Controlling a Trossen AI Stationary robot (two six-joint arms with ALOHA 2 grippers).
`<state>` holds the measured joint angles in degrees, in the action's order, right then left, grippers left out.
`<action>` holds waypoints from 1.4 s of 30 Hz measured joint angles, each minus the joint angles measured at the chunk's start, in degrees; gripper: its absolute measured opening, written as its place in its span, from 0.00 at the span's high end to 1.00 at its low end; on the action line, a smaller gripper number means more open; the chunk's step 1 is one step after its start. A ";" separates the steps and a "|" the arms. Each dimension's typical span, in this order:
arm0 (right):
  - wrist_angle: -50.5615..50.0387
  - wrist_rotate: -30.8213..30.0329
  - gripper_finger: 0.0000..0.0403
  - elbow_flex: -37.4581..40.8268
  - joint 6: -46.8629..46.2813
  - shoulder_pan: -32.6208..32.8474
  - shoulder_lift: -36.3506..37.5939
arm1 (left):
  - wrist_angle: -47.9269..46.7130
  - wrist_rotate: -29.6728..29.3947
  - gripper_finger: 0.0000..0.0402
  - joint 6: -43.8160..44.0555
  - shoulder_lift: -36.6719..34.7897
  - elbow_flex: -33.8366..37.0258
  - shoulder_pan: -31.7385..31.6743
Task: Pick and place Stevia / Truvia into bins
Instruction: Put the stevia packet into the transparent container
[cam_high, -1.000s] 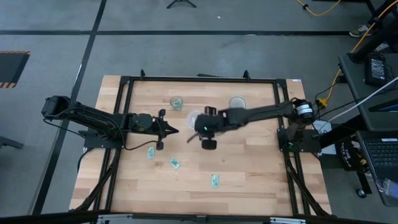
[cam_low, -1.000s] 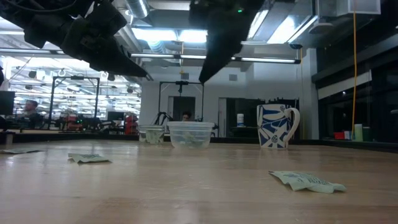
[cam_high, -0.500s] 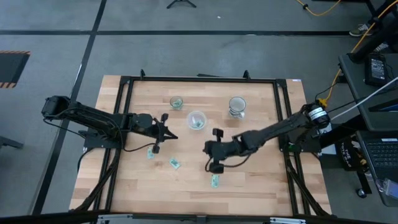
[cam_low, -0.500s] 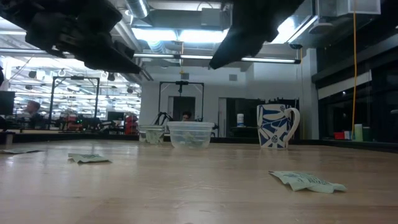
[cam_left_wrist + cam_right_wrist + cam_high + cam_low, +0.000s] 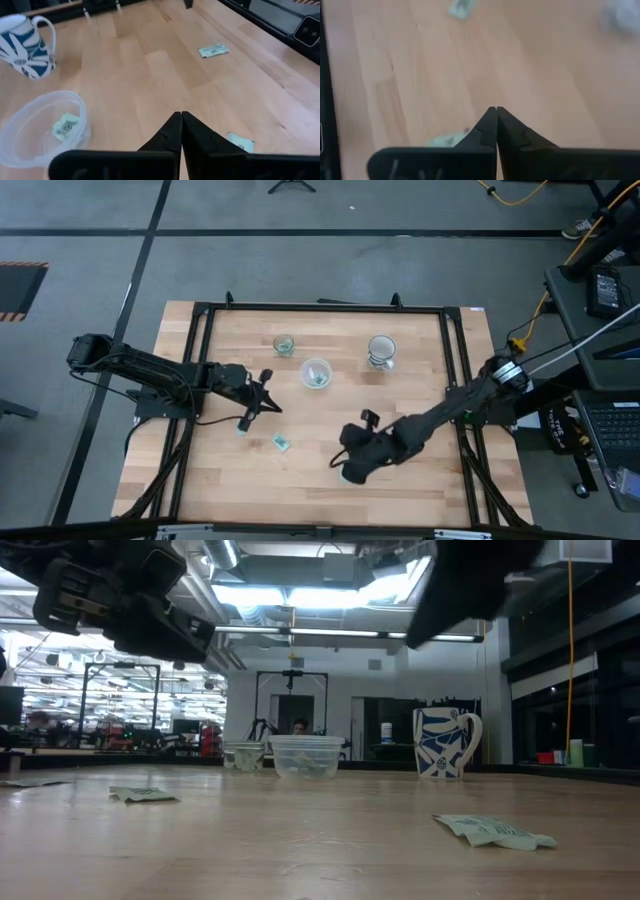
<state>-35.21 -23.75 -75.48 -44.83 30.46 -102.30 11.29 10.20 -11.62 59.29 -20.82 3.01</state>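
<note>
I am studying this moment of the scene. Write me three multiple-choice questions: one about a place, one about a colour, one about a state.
1. Where is the right gripper?
A. Over the wide bin
B. Over the mug
C. Over the table's near part, away from the bins

2. What colour is the mug?
A. Red
B. Blue and white
C. Black

3. How is the left gripper?
A. Shut, empty
B. Wide open
C. Shut on a sachet

Key:
1 C: the high view shows the right gripper far from the wide bin.
2 B: the mug bears blue leaves on white.
3 A: the left gripper shows its fingertips meeting with nothing between.
</note>
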 joint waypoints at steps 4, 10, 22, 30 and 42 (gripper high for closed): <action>-5.32 0.81 1.00 -5.06 -6.13 2.61 -4.01 | 0.27 0.00 0.99 0.34 0.00 0.00 0.00; -14.30 2.91 1.00 -14.97 -11.25 6.20 -9.95 | 0.98 -0.02 0.99 -1.75 0.00 0.00 0.00; -13.87 2.97 0.99 -19.76 -19.57 11.12 -13.36 | 2.24 -0.23 0.99 -2.66 0.00 0.00 0.00; -12.49 0.69 0.90 -19.74 -13.46 10.57 -14.58 | 2.23 -2.43 0.99 -2.66 0.00 0.00 0.00; -7.80 0.77 0.63 -19.69 -4.39 9.51 -23.82 | 2.28 -2.43 0.99 -2.64 0.00 0.00 0.00</action>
<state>-43.00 -22.98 -95.18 -49.21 39.97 -126.11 13.56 7.77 -14.26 59.29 -20.82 3.01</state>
